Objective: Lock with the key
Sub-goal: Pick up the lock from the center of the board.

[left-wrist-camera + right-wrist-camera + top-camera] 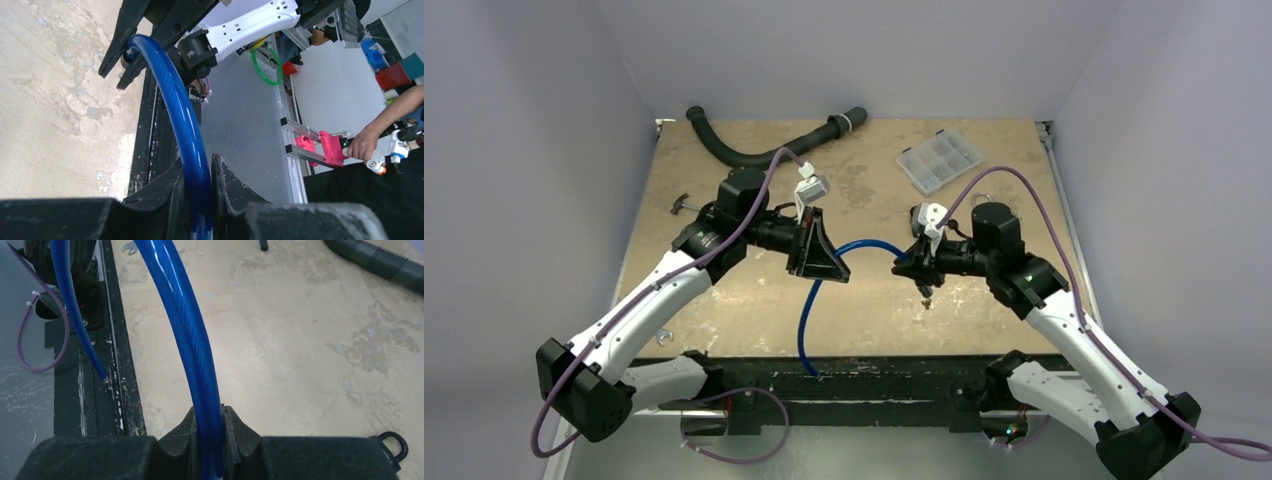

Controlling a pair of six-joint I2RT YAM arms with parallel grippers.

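Right, from the top camera I see the blue cable (864, 245) held between both arms, well on my side of the black hose (754, 150). Its held stretch runs left to right in a shallow arch from the left gripper (834, 262) to the right gripper (903, 262). Its tail runs away from the hose to the near edge of the table (874, 330).

On the left wrist camera, the fingers (165, 192) are pinched tight on the cable, which runs away from the jaws and bends left.

On the right wrist camera, the fingers (242, 435) likewise clamp the cable. It climbs out of the jaws leaning left, away from the hose in the top right corner, and the loose tail lies further left still.
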